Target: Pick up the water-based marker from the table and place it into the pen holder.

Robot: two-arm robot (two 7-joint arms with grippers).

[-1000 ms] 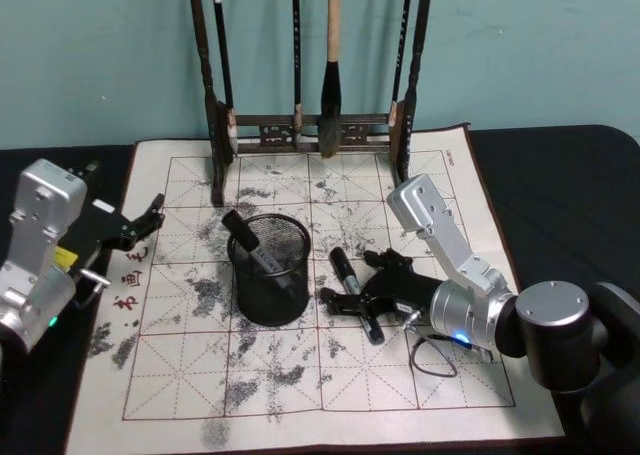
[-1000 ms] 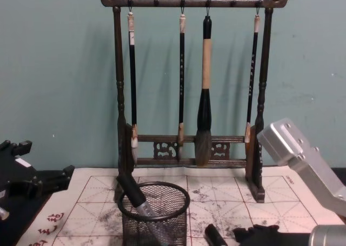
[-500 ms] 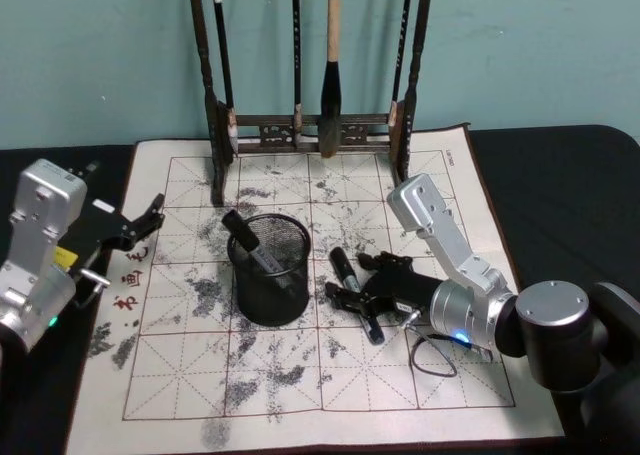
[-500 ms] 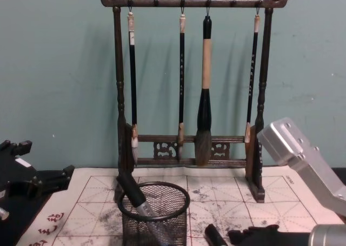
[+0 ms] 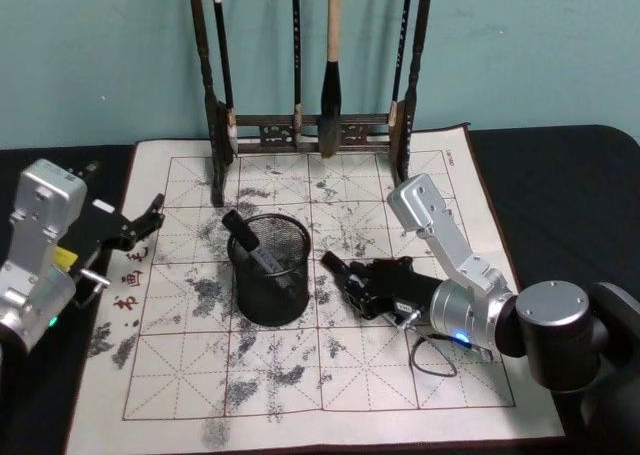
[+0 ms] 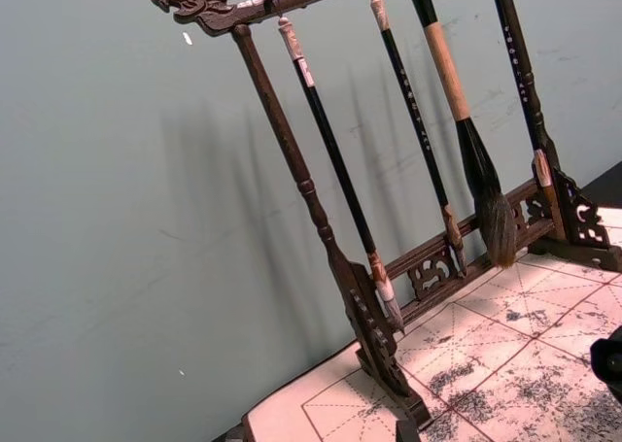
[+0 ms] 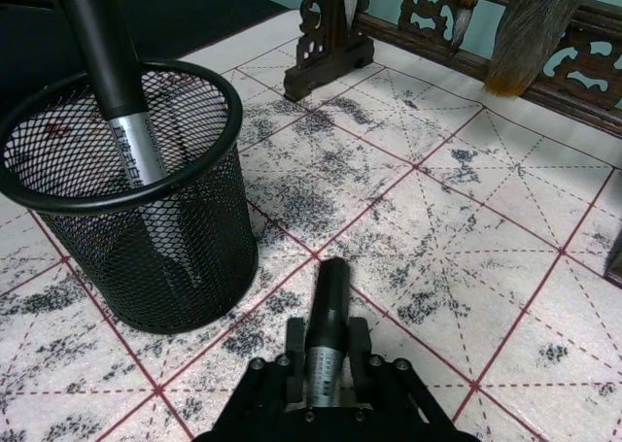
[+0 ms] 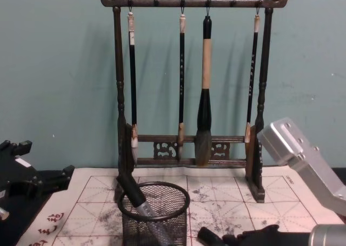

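The water-based marker (image 5: 338,269), black with a grey band, sits between the fingers of my right gripper (image 5: 358,283), which is shut on it just right of the pen holder. The marker's free end (image 7: 330,285) points toward the pen holder (image 7: 146,257), a black wire-mesh cup, about a hand's width away. In the chest view the marker (image 8: 208,236) sticks out left of the right gripper (image 8: 250,237), low over the mat. Another marker (image 5: 250,243) leans inside the pen holder (image 5: 268,285). My left gripper (image 5: 140,225) is parked open at the mat's left edge.
A dark carved wooden brush rack (image 5: 312,130) with several hanging brushes (image 8: 204,89) stands at the back of the ink-stained gridded mat (image 5: 300,375). A thin black cable loop (image 5: 432,357) lies on the mat by my right arm. Black tabletop surrounds the mat.
My right gripper has shut on the marker. The marker has turned from lying lengthwise on the mat to pointing at the pen holder. The left arm has stayed still.
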